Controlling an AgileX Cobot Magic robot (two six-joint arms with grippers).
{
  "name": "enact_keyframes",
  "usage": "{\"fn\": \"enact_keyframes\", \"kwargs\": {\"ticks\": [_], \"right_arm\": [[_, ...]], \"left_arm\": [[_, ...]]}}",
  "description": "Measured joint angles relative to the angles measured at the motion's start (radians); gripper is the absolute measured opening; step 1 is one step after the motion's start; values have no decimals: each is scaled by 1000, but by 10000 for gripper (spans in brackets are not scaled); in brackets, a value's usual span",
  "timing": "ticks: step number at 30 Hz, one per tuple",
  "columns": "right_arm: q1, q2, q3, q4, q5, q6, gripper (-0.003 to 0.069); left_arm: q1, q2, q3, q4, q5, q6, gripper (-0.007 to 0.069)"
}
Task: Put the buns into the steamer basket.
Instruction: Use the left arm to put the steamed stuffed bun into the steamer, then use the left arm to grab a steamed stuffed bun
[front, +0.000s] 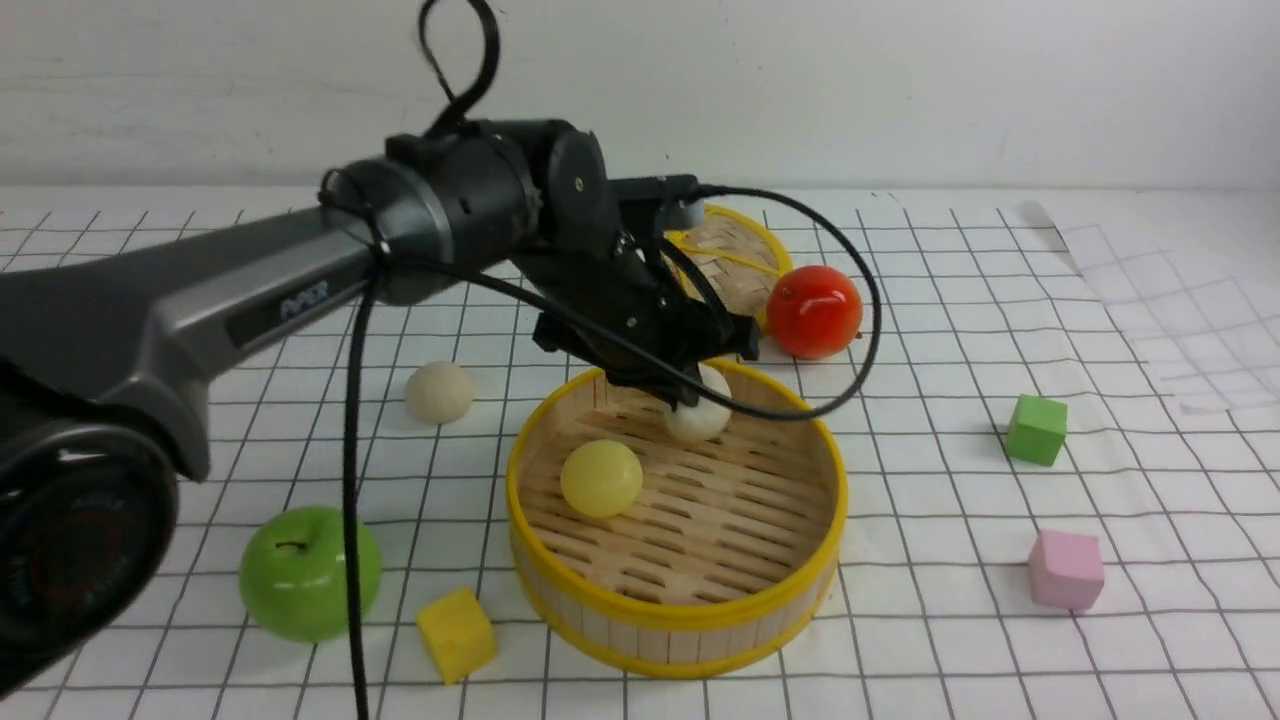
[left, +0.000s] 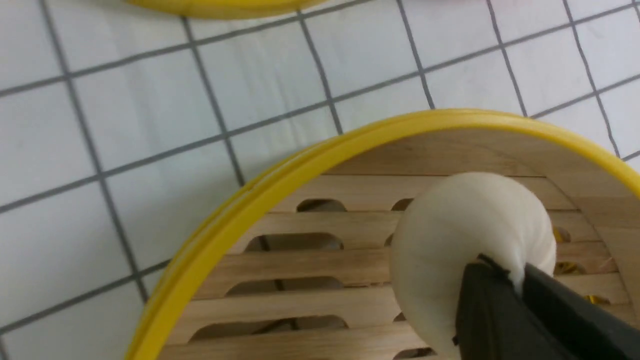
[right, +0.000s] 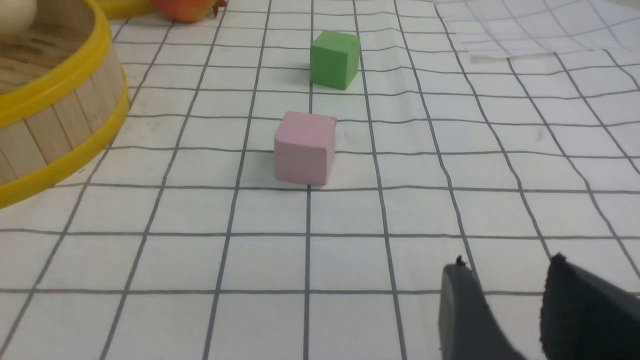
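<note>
A white gridded sheet (front: 1000, 640) is covering the table, and a plain white wall (front: 900, 90) is running behind it. The left arm (front: 250, 300) is reaching over the basket (front: 680, 625), which is sitting on the sheet with its slatted floor showing between yellow rims. The lid (front: 735, 255) is lying flat behind the basket, and a red fruit (front: 814, 311) is sitting beside it.

Inside the basket, a yellow bun (front: 600, 478) is resting on the floor toward the left. A white bun (front: 700, 415) is hanging at the far wall, and the left gripper (left: 515, 272) is pinching its top with the jaws clamped on it. Whether it is touching the slats is unclear. A beige bun (front: 439, 391) is lying on the sheet left of the basket. All three are looking smooth, matte and round.

A green apple (front: 308, 572) and a yellow cube (front: 456, 633) are sitting at the basket's near left. A green cube (front: 1036, 429) and a pink cube (front: 1067, 569) are sitting well to its right. The right gripper (right: 507, 260) is hovering over the sheet with its jaws apart, gripping nothing.
</note>
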Motion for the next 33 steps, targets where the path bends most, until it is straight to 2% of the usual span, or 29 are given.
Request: {"fn": "enact_keyframes", "kwargs": {"ticks": [3, 9, 10, 11, 12, 13, 14, 20, 23, 26, 33], "right_arm": [[0, 0, 0, 0, 0, 0, 239], [0, 0, 0, 0, 0, 0, 239], [0, 0, 0, 0, 0, 0, 239], [0, 0, 0, 0, 0, 0, 239], [0, 0, 0, 0, 0, 0, 239], [0, 0, 0, 0, 0, 0, 239], [0, 0, 0, 0, 0, 0, 239], [0, 0, 0, 0, 0, 0, 239], [0, 0, 0, 0, 0, 0, 239], [0, 0, 0, 0, 0, 0, 239], [0, 0, 0, 0, 0, 0, 239]], "left_arm": [[-3, 29, 0, -1, -1, 0, 15], [-3, 37, -2, 0, -6, 0, 96], [-3, 35, -2, 0, -1, 0, 141], [-3, 34, -2, 0, 2, 0, 147], [-3, 28, -2, 0, 13, 0, 197], [-3, 24, -2, 1, 20, 0, 213], [-3, 2, -2, 7, 43, 0, 295], [19, -94, -17, 105, 140, 0, 458], [60, -132, -29, 180, 179, -18, 476], [136, -150, -34, 246, 174, -91, 479], [261, -88, -33, 270, 151, -148, 446]]}}
